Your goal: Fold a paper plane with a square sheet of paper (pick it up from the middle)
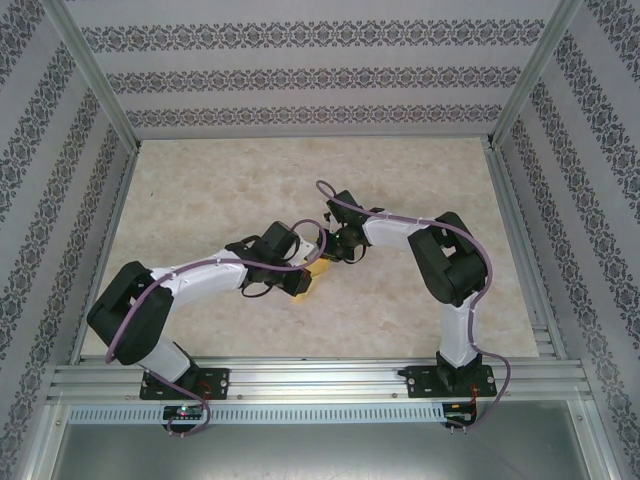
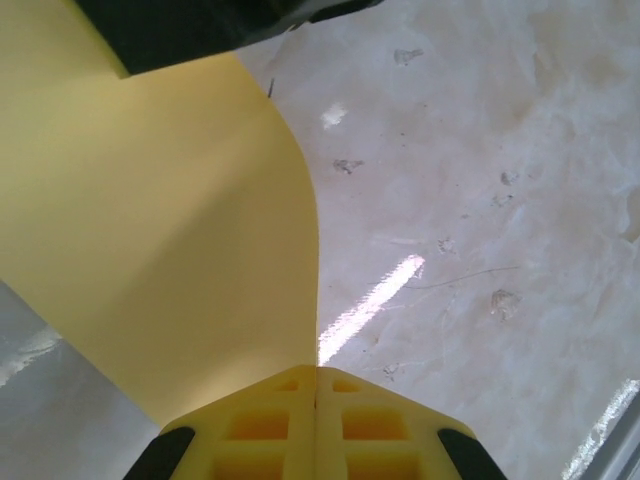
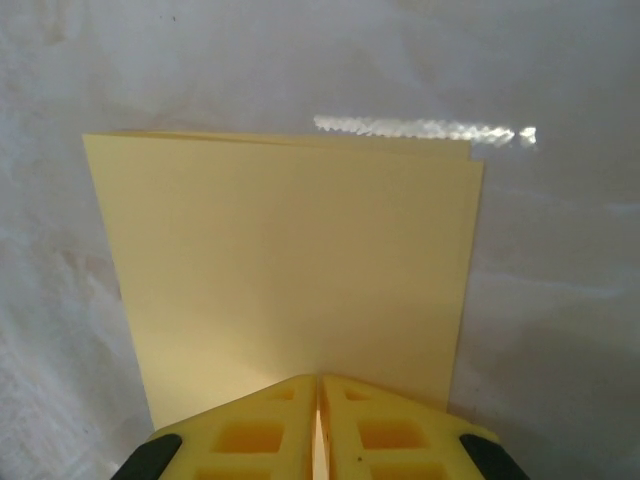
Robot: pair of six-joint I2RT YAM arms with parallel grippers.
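The square sheet of paper is yellow and sits between the two arms at mid-table. In the left wrist view the sheet curves up and to the left from my left gripper, whose yellow fingers are pressed together on its edge. In the right wrist view the sheet looks like a doubled rectangle with two layers along its far edge. My right gripper is shut on its near edge. From above, the left gripper and the right gripper are close together. No paper plane shape is visible.
The marbled beige table top spreads around the arms. Aluminium rails run along the near edge and both sides, with patterned walls behind. A dark part of the other arm hangs over the sheet's far end.
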